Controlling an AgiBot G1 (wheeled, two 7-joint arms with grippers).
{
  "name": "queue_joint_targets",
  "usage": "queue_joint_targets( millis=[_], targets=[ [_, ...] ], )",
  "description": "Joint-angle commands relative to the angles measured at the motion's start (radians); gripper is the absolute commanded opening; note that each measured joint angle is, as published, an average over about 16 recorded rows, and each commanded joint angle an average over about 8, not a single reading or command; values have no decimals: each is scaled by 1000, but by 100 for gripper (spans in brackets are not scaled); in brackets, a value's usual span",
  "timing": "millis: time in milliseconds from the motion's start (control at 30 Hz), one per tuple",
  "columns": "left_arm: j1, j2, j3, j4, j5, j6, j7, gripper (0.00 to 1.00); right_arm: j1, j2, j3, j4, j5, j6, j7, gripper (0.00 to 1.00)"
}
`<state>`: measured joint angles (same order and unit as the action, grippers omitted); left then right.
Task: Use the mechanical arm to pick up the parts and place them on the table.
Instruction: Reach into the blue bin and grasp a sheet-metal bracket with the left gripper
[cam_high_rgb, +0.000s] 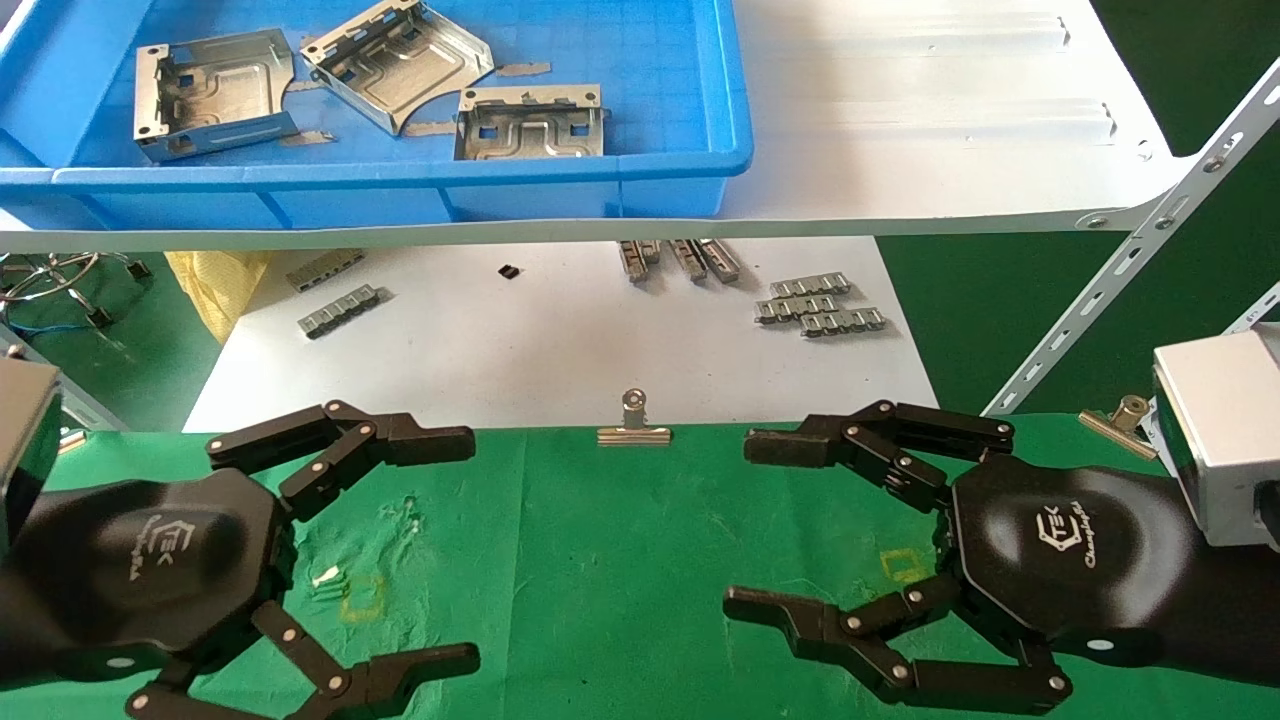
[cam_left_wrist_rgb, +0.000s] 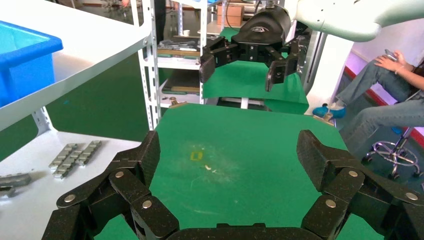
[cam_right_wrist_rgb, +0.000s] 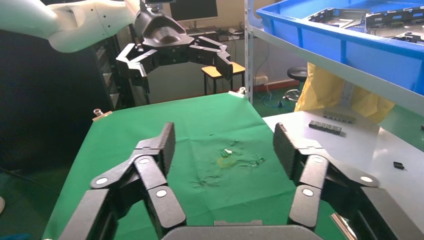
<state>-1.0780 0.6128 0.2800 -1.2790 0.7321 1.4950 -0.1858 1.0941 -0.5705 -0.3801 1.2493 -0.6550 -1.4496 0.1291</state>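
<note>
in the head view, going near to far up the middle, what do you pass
green table → silver binder clip → white sheet → white shelf board edge → blue bin → part inside it.

R gripper (cam_right_wrist_rgb: 222, 145) fingers spread over green table (cam_right_wrist_rgb: 125, 135); L gripper (cam_right_wrist_rgb: 175, 52) hovers opposite, open.

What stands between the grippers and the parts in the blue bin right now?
Only the blue bin's front wall. The three parts lie in it on the white shelf. The left gripper and right gripper hover open over the green table; they must go up over that wall.
</note>
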Motion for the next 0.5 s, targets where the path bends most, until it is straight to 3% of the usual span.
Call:
queue_joint_targets(
  millis=[33,500],
  targets=[
    [0,0,0,0,0,0,0,100,0,0,0,0,0,0,0,0],
    [0,0,0,0,0,0,0,100,0,0,0,0,0,0,0,0]
  ],
)
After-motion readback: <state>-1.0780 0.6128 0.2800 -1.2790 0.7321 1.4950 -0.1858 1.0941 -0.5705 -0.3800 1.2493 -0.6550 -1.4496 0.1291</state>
